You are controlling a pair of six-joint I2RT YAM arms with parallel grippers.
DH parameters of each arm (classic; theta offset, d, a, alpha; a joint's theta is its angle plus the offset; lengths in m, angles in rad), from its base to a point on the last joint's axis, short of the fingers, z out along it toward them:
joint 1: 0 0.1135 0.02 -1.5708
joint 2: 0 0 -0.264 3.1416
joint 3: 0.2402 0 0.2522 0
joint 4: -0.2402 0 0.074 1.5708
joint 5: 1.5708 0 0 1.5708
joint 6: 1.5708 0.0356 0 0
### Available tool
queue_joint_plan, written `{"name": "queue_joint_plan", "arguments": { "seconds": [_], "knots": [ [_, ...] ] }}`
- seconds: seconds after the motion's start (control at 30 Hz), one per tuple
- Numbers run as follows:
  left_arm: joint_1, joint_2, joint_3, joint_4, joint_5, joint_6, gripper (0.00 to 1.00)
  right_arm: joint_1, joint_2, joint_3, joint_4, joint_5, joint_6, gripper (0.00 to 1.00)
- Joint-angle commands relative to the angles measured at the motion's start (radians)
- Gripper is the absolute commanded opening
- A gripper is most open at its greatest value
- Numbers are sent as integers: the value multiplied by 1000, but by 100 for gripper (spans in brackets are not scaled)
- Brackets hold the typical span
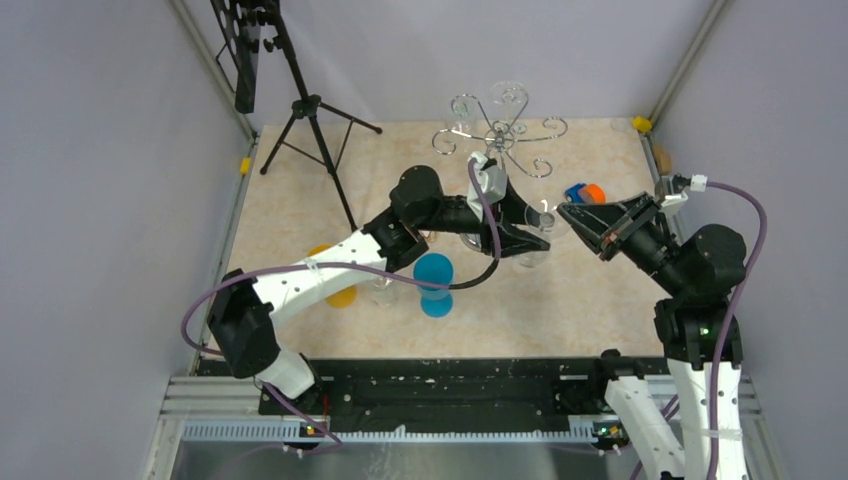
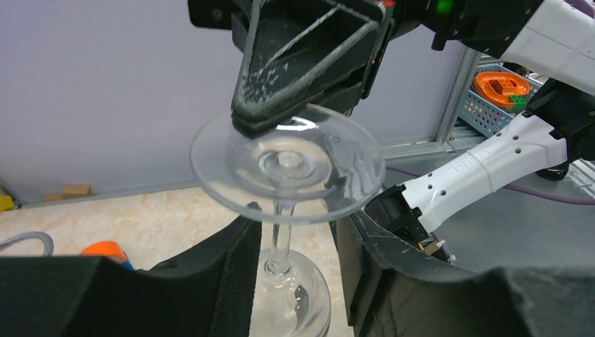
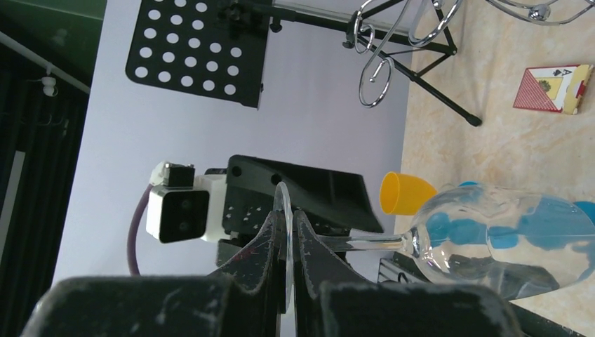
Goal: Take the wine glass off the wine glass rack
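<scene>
A clear wine glass (image 2: 288, 165) hangs upside down in the air, apart from the wine glass rack (image 1: 500, 130), the chrome stand with scroll arms at the back of the table. My right gripper (image 3: 286, 225) is shut on the rim of the glass's round foot, and the bowl (image 3: 505, 239) points away from it. My left gripper (image 2: 298, 239) straddles the stem just under the foot. Its pads (image 2: 231, 267) stand open, with a gap to the stem on each side. In the top view both grippers meet at the glass (image 1: 538, 240) mid-table.
A black tripod (image 1: 310, 120) stands at the back left. A blue cup (image 1: 435, 283) and a yellow cup (image 1: 338, 292) sit under the left arm. Orange and blue items (image 1: 585, 192) lie near the right gripper. A playing-card box (image 3: 554, 88) lies on the table near the rack.
</scene>
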Motion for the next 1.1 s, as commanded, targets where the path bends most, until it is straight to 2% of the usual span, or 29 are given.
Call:
{"name": "queue_joint_plan", "arguments": {
  "seconds": [0.0,0.17,0.47,0.57,0.63,0.73,0.77,0.8,0.93,1.0,1.07],
  "knots": [
    [-5,11,50,97,53,-31,44,-8,-5,1,81,-17,27,0],
    [-5,25,57,94,65,-32,31,-9,0,-7,106,-19,46,0],
    [-5,29,56,74,66,-11,27,-8,1,-8,140,-23,79,0],
    [-5,31,64,67,74,-14,17,-8,1,-10,139,-23,80,0],
    [-5,29,68,63,69,-12,1,-9,0,-11,139,-22,79,0],
    [-5,22,74,60,53,-11,0,-9,1,-9,133,-12,58,0],
    [-5,16,76,60,45,-12,0,-9,0,-5,120,-4,47,3],
    [-5,12,77,58,32,-15,0,-8,-3,-4,106,6,38,12],
    [-5,-19,93,27,-56,-22,0,-9,-43,-18,133,64,15,55],
    [-5,-44,100,12,-122,-25,0,-9,-80,-39,175,112,7,65],
    [-5,-68,102,8,-180,-34,0,-8,-105,-58,189,148,10,68]
  ]
}}
